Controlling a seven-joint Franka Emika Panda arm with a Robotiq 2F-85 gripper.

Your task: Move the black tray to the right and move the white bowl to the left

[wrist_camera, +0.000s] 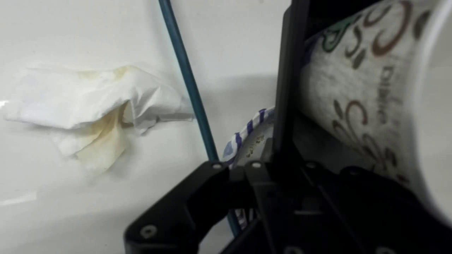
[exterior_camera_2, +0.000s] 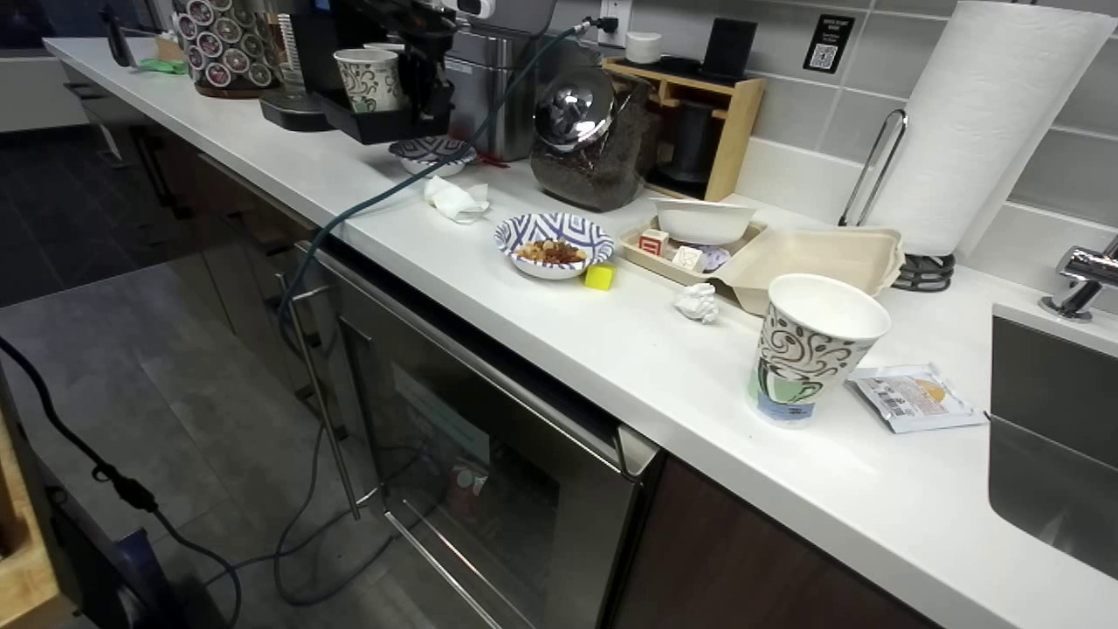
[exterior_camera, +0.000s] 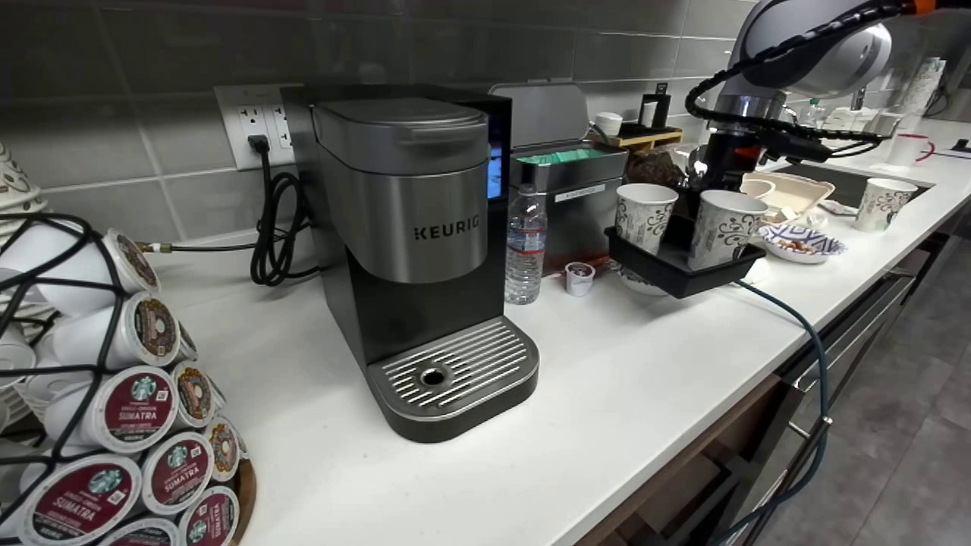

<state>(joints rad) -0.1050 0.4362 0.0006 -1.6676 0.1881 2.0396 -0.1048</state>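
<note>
Currently the gripper (wrist_camera: 284, 160) is clamped on one wall of the black tray (exterior_camera: 645, 265), holding it raised over the counter (exterior_camera: 607, 364), right of the coffee maker (exterior_camera: 402, 216). Two paper cups (exterior_camera: 727, 231) stand in the tray. Below it, partly hidden: white patterned bowl (exterior_camera_2: 422, 155). Nearer and rightward in an exterior view: crumpled napkin (exterior_camera_2: 457, 199), then a similar snack bowl (exterior_camera_2: 559, 224). Cannot tell which bowl the task means.

This is a kitchen — a long white counter (exterior_camera: 607, 379) runs along a tiled wall (exterior_camera: 205, 68), with a Keurig coffee maker (exterior_camera: 410, 227) near racked coffee pods (exterior_camera: 140, 408), a paper towel roll (exterior_camera_2: 987, 122), a sink (exterior_camera_2: 1061, 376) with its faucet (exterior_camera_2: 1087, 279) — and a glass-fronted appliance (exterior_camera_2: 463, 489) underneath.
</note>
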